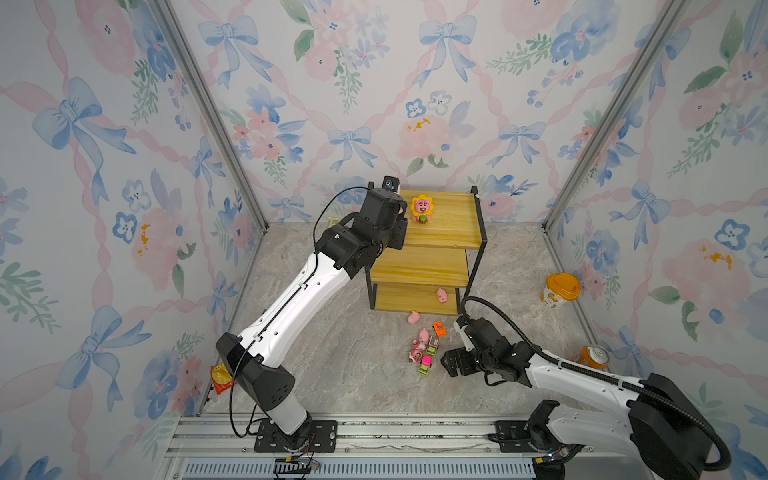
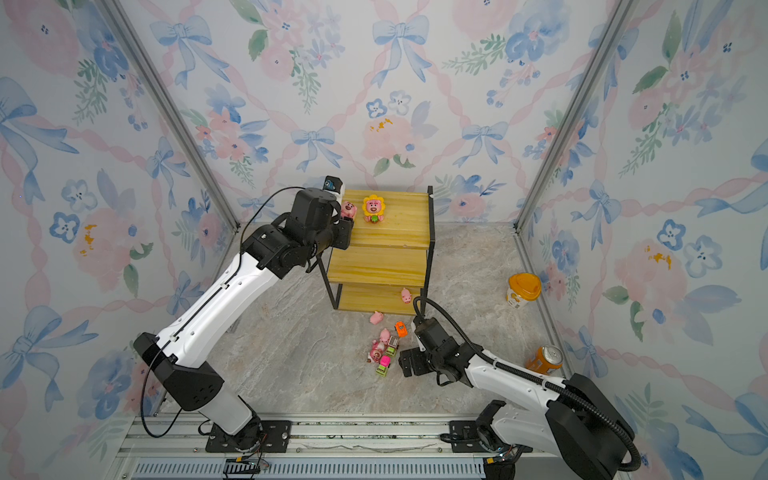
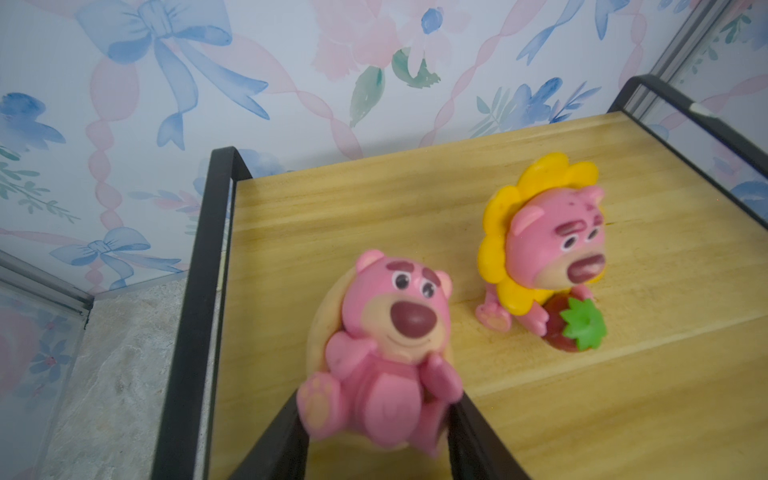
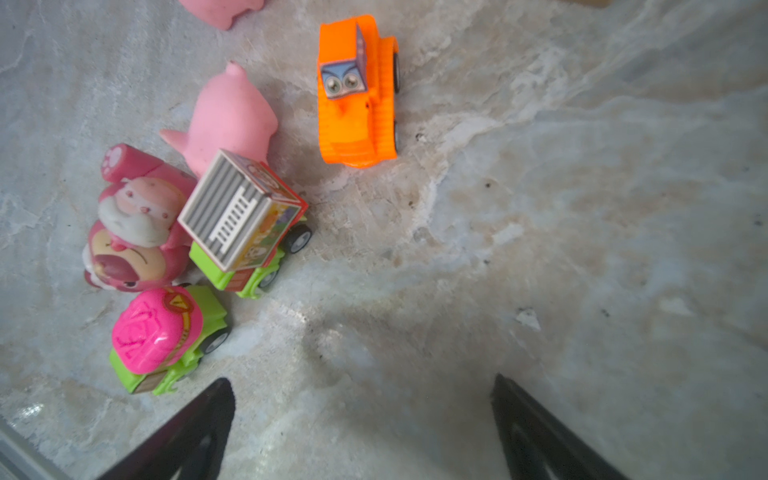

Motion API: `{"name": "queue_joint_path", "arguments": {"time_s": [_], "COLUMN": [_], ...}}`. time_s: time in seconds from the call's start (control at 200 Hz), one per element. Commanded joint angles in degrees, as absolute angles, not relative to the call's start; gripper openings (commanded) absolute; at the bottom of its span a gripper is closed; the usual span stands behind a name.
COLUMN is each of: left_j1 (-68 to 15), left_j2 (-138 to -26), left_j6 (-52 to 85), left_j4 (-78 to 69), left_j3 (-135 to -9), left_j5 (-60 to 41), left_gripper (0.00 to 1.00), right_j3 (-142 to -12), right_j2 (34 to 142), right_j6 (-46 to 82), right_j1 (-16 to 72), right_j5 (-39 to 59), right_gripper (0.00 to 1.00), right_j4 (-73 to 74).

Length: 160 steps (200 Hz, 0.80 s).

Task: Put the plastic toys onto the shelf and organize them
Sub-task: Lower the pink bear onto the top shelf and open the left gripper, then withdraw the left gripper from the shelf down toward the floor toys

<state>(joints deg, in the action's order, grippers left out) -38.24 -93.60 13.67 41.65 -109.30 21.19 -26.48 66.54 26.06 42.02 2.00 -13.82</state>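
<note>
The shelf stands at the back. On its top tier sits the sunflower bear. Beside it a pink bear leans back on the board, with my left gripper opening around its legs. One pig is on the bottom tier and another lies just before it. My right gripper hangs open and empty over the floor next to a cluster: orange car, pig, red-green truck, pink-green car, toppled bear.
A yellow-lidded cup and an orange can stand by the right wall. A red snack packet lies by the left wall behind my left arm. Floral walls enclose the marble floor on three sides.
</note>
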Motion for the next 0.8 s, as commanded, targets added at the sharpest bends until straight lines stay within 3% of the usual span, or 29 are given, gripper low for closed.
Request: {"name": "queue_joint_path", "arguments": {"time_s": [0.0,0.795], "left_j1": [-38.14,-40.38], "left_j2": [-93.35,-87.47], "left_j6": [13.18,12.66], "left_j4": [41.63,41.55], "left_j3": [-108.55,-105.03], "left_j5": [21.67,22.85], "left_gripper": [0.53,0.57], "right_j3": [-25.84,-26.12], "right_j2": [65.65,64.65], "right_j6": [25.4,25.8], "right_j1": [41.39,41.38], "right_j5": [2.65,2.24], "right_gripper": [0.99,0.99], "right_j4": [-13.67,-14.81]}}
